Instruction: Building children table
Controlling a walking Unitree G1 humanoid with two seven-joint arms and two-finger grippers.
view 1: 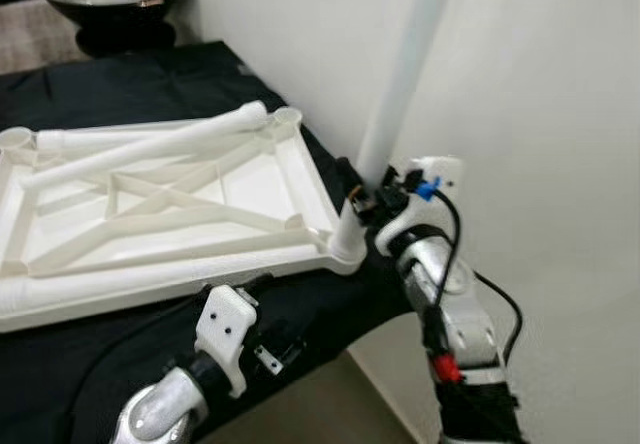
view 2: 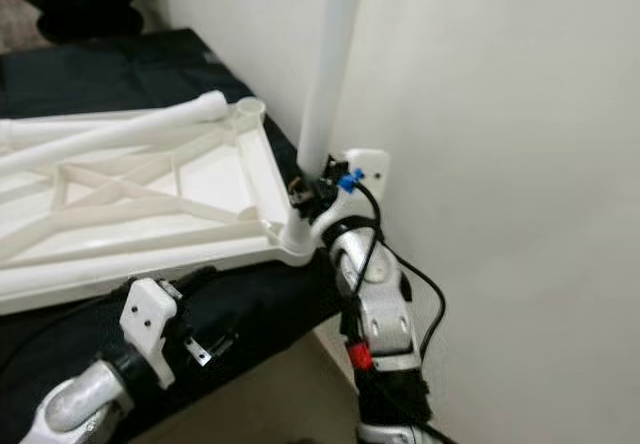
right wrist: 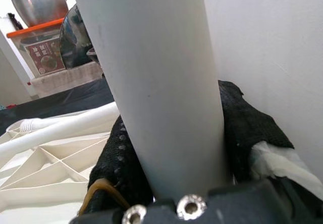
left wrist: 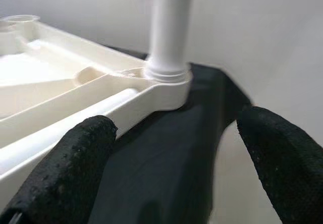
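Our left claw (view 1: pixel 262 316) sits spread at the near edge of the tabletop (view 1: pixel 160 204), while the right claw (view 1: pixel 368 202) pinches the upright leg (view 1: pixel 400 84) in its near-right corner socket.

Tabletop (view 1: pixel 170 214) upside down on the cloth (view 1: pixel 90 94), one leg (view 1: pixel 405 74) upright in the tabletop's near right corner, another leg (view 1: pixel 150 144) lying across it, wall (view 1: pixel 540 114) right of it.
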